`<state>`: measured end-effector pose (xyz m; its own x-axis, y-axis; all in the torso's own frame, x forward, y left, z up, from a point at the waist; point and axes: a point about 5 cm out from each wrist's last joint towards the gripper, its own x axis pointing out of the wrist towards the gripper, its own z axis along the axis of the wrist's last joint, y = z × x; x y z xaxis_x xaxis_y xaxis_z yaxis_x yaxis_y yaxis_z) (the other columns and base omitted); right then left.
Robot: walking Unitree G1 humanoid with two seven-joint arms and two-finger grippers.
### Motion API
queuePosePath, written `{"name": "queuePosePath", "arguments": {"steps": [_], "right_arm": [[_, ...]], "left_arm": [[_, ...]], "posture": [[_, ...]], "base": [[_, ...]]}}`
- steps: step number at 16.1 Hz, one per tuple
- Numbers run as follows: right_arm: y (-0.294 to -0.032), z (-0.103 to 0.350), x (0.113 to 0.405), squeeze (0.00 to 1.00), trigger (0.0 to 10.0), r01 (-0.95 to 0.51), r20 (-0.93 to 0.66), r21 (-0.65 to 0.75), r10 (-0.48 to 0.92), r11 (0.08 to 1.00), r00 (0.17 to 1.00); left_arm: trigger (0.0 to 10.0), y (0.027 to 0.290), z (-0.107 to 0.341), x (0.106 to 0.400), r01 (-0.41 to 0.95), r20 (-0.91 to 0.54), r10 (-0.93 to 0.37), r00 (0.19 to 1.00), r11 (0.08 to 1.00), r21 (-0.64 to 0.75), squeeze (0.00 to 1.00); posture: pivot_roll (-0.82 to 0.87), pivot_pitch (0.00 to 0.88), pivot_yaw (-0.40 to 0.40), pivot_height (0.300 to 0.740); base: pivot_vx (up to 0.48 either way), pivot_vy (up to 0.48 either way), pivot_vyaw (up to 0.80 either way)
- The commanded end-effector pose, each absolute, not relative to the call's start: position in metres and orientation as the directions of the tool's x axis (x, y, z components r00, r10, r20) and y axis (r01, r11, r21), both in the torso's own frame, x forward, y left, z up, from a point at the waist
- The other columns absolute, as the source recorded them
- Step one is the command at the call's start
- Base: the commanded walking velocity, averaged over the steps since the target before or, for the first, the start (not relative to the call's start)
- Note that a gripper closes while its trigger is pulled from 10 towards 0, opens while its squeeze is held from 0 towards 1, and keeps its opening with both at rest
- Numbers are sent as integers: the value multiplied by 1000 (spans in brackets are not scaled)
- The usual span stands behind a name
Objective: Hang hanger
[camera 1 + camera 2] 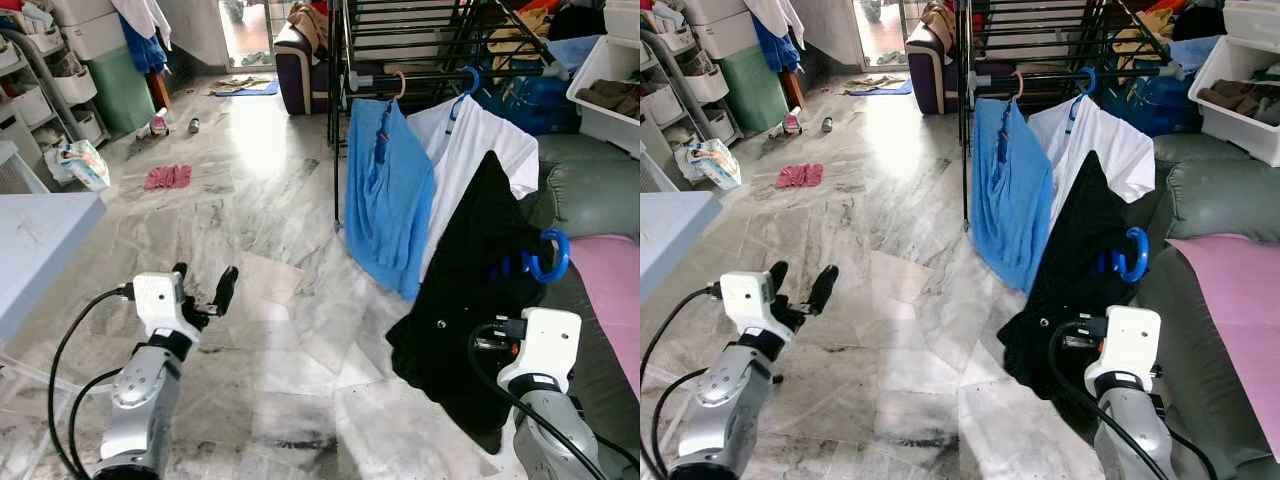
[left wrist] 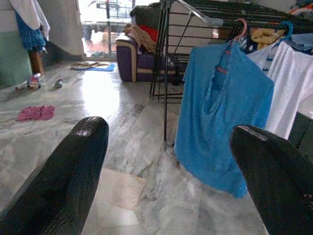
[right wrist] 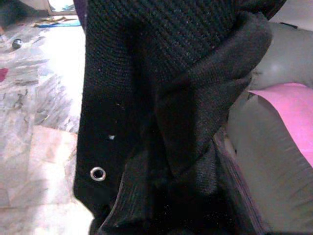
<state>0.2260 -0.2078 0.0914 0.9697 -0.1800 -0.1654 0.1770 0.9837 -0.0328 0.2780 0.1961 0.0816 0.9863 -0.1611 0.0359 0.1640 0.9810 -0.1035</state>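
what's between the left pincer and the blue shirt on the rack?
Bare marble floor only, per the left eye view. The left pincer is open and holds nothing; the blue shirt hangs from the rack beyond it.

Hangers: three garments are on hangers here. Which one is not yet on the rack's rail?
The black garment on the blue hanger, held up at the right gripper. The blue shirt and white shirt already hang from the rail.

left claw [image 1: 205, 284] hanging out front with fingers spread wide, right claw [image 1: 490, 335] reaching forward, fingers buried from sight
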Motion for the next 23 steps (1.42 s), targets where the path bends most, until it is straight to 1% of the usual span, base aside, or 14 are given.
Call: {"name": "queuePosePath", "arguments": {"steps": [1, 3, 5, 7, 8, 13, 16, 23], "right_arm": [[-204, 93, 227, 0, 10000, 177, -149, -6, -176, 984, 973], [-202, 88, 221, 0, 10000, 190, -177, 28, -183, 981, 967], [-203, 83, 212, 0, 10000, 197, -200, 7, -191, 980, 961], [-205, 82, 209, 0, 10000, 202, -201, -22, -202, 979, 959], [-210, 84, 209, 0, 10000, 200, -192, -54, -206, 978, 960], [-222, 87, 211, 0, 10000, 163, -192, -118, -183, 980, 964], [-231, 87, 213, 0, 10000, 151, -200, -134, -176, 979, 964], [-228, 82, 210, 0, 10000, 143, -213, -109, -164, 984, 963]], "left_arm": [[10000, 198, 81, 277, 177, 22, -175, 984, 980, -96, 0], [10000, 197, 82, 279, 184, 25, -182, 983, 979, -93, 0], [10000, 197, 82, 280, 182, 25, -181, 983, 980, -75, 0], [10000, 197, 80, 280, 182, 18, -181, 983, 981, -70, 0], [10000, 199, 78, 280, 177, 11, -177, 984, 982, -63, 0], [10000, 202, 69, 274, 173, -15, -173, 985, 984, -41, 0], [10000, 205, 65, 272, 174, -28, -175, 984, 984, -27, 0], [10000, 213, 60, 269, 173, -45, -173, 984, 985, -10, 0]], "posture": [[-53, 0, 43, 740], [-57, 0, 47, 740], [-64, 0, 52, 740], [-66, 0, 54, 740], [-69, 0, 53, 740], [-73, 0, 40, 740], [-74, 0, 31, 740], [-69, 0, 39, 740]], "base": [[0, 0, 0], [0, 0, 0], [0, 0, 0], [0, 0, 0], [0, 0, 0], [0, 0, 0], [0, 0, 0], [0, 0, 0]]}}
